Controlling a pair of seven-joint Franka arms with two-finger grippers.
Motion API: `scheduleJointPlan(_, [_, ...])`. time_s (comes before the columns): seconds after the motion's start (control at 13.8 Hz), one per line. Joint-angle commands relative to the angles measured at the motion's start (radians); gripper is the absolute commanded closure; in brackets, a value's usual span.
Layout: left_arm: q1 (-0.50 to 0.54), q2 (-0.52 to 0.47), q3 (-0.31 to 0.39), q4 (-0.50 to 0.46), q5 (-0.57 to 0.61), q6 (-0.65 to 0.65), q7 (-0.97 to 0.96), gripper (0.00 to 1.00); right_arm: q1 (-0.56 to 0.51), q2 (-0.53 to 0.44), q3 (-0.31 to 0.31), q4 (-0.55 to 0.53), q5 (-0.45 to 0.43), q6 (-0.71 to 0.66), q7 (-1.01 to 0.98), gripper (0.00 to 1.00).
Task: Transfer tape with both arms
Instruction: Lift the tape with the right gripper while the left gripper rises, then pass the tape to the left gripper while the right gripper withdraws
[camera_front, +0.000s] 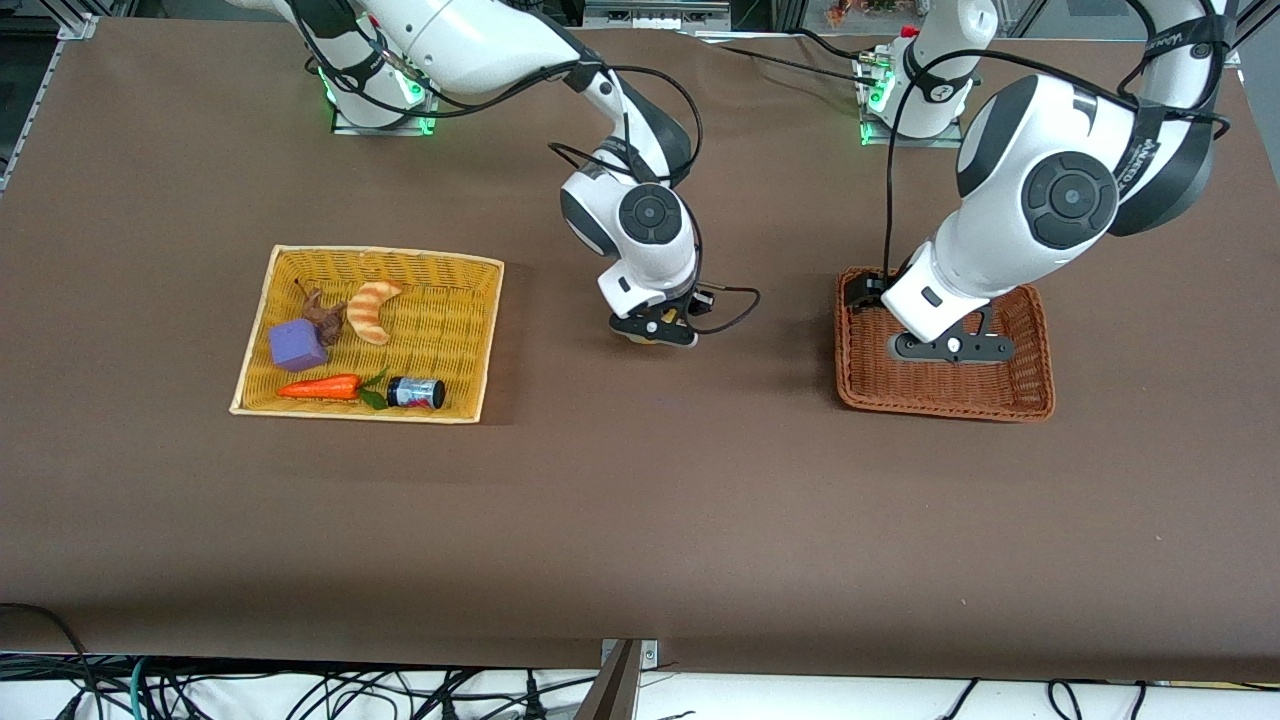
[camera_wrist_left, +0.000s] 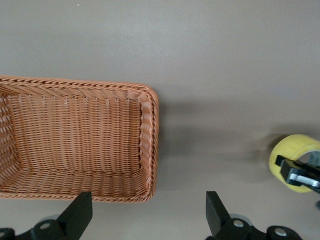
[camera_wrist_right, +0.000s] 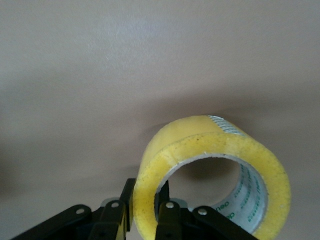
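Note:
My right gripper (camera_front: 655, 333) is shut on the tape (camera_front: 645, 339), low over the middle of the table. In the right wrist view the yellowish roll (camera_wrist_right: 215, 170) has a grey core, and one finger is inside the ring and one outside, so the gripper (camera_wrist_right: 145, 198) pinches its wall. My left gripper (camera_front: 950, 347) hangs open and empty over the brown wicker basket (camera_front: 1030, 400) at the left arm's end. In the left wrist view its gripper (camera_wrist_left: 148, 212) is over the basket's corner (camera_wrist_left: 150, 145), and the tape (camera_wrist_left: 295, 152) shows apart from the basket.
A yellow woven tray (camera_front: 480, 340) at the right arm's end holds a purple block (camera_front: 296, 345), a tan crescent bread toy (camera_front: 372, 310), a toy carrot (camera_front: 325, 387) and a small dark jar (camera_front: 416, 392). The brown basket holds nothing.

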Motion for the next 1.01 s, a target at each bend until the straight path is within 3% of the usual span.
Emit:
scheduleJointPlan(0.0, [0.000, 0.010, -0.020, -0.017, -0.010, 0.041, -0.052, 0.00, 0.024, 0.044, -0.009, 0.039, -0.011, 0.025, 0.016, 1.00])
scheduleJointPlan(0.07, [-0.002, 0.017, -0.020, -0.020, -0.010, 0.053, -0.055, 0.00, 0.028, 0.052, -0.009, 0.039, -0.011, 0.031, 0.016, 1.00])
scheduleJointPlan(0.14, [-0.004, 0.021, -0.020, -0.021, -0.010, 0.063, -0.055, 0.00, 0.028, 0.052, -0.009, 0.039, -0.011, 0.031, 0.014, 0.85])
scheduleJointPlan(0.22, [-0.005, 0.021, -0.020, -0.029, -0.010, 0.067, -0.057, 0.00, 0.027, 0.047, -0.011, 0.039, -0.017, 0.028, 0.011, 0.13])
scheduleJointPlan(0.29, [-0.007, 0.025, -0.021, -0.032, -0.010, 0.079, -0.064, 0.00, 0.031, 0.040, -0.011, 0.040, -0.049, 0.023, 0.008, 0.00])
scheduleJointPlan(0.58, [-0.007, 0.028, -0.049, -0.066, -0.021, 0.132, -0.087, 0.00, 0.005, -0.080, -0.025, 0.068, -0.095, -0.131, -0.027, 0.00])
scheduleJointPlan(0.79, [-0.007, 0.030, -0.049, -0.107, -0.062, 0.188, -0.092, 0.00, -0.096, -0.216, -0.048, 0.068, -0.095, -0.303, -0.287, 0.00])
scheduleJointPlan(0.94, [-0.010, 0.042, -0.062, -0.144, -0.084, 0.260, -0.093, 0.00, -0.142, -0.299, -0.142, 0.066, -0.084, -0.477, -0.511, 0.00])
